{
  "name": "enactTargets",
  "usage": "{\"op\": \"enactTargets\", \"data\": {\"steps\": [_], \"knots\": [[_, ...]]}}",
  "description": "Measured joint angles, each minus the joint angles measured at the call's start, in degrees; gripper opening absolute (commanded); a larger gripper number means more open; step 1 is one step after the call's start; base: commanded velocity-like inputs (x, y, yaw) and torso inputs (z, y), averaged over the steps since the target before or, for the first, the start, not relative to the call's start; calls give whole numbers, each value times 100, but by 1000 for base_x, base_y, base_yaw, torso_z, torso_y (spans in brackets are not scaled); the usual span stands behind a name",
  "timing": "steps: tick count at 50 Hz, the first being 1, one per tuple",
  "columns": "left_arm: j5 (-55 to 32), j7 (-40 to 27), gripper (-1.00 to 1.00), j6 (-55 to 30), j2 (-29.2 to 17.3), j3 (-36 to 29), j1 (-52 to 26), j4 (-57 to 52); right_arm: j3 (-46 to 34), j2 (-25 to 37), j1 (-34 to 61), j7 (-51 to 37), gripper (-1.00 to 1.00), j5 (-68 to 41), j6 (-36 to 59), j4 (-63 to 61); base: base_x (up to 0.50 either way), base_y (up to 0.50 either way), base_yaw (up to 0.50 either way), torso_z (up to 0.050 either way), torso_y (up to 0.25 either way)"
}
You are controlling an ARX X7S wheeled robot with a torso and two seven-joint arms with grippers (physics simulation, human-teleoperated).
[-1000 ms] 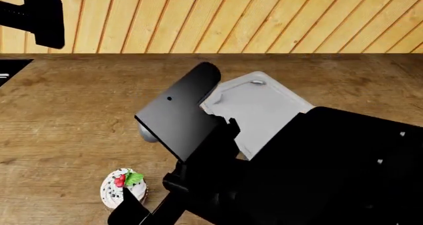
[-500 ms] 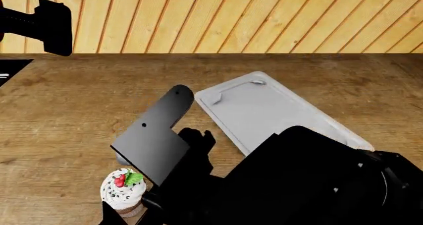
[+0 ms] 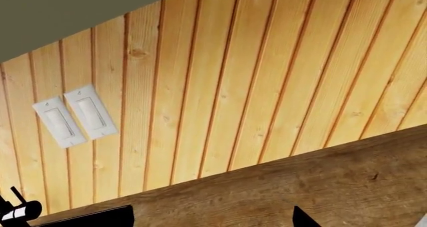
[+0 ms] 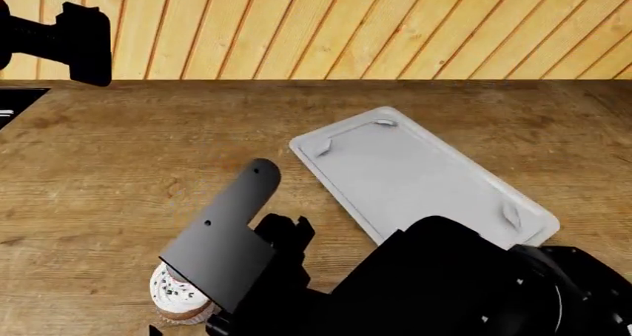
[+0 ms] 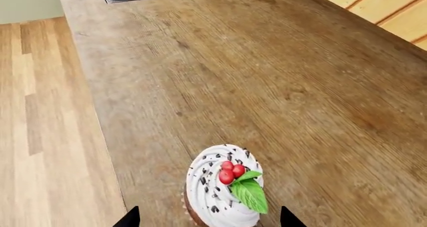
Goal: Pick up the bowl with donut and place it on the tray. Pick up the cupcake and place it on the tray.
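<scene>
The cupcake (image 5: 225, 192), white frosting with red berries and a green leaf, stands on the wooden counter near its front edge. My right gripper (image 5: 210, 222) is open, a fingertip on each side of the cupcake, apart from it. In the head view the cupcake (image 4: 176, 297) is half hidden under my right arm's black link (image 4: 222, 236). The light-grey tray (image 4: 415, 177) lies bare, diagonally at centre right. My left gripper (image 3: 210, 222) is open on nothing, raised at the far left (image 4: 74, 40) before the wall. The bowl and donut are out of view.
A wood-plank wall (image 4: 345, 25) backs the counter, with two white switches (image 3: 73, 114) on it. A black inset panel (image 4: 15, 99) sits at the counter's left end. The counter's front edge drops to the floor (image 5: 47, 137) beside the cupcake.
My right arm has swung down and left toward the cupcake, uncovering most of the tray and now hiding part of the cupcake. The left gripper has barely shifted.
</scene>
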State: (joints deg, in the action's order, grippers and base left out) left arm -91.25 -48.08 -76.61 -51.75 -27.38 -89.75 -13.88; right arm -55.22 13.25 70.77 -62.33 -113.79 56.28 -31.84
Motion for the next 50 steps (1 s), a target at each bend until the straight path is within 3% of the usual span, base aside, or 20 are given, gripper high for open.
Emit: {"op": "enactTargets", "data": {"steps": [24, 50], "knots": [[77, 101, 100, 202, -103, -8, 159, -87, -25, 439, -366, 818, 100, 1035, 156, 306, 0, 0, 0, 0, 0], [110, 169, 100, 325, -173, -45, 248, -97, -363, 90, -533, 1479, 100, 1682, 243, 704, 0, 0, 0, 0, 0]]}}
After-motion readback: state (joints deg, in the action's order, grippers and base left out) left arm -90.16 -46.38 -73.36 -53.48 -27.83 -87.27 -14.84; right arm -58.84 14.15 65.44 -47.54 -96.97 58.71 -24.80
